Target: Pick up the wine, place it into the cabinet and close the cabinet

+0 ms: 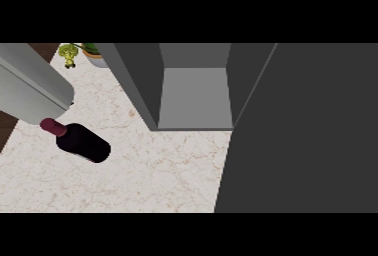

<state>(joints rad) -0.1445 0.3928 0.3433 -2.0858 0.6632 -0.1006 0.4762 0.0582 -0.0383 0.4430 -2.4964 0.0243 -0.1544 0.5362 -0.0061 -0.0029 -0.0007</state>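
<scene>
The wine bottle (83,142) is dark with a maroon cap and shows tilted at the left over the marble counter (148,175). Its cap end points up-left and meets the end of a large grey object (29,85) that fills the upper left corner. No black hand shows. I cannot tell whether the bottle is held or lying on the counter. The grey cabinet (196,95) stands open at the top centre with a bare inside. Its dark door (303,130) is swung out and covers the right side.
A potted green plant (77,51) stands at the back left beside the cabinet's left wall. The counter's left edge runs near the grey object, with dark floor beyond it. Marble surface lies in front of the cabinet, between the bottle and the door.
</scene>
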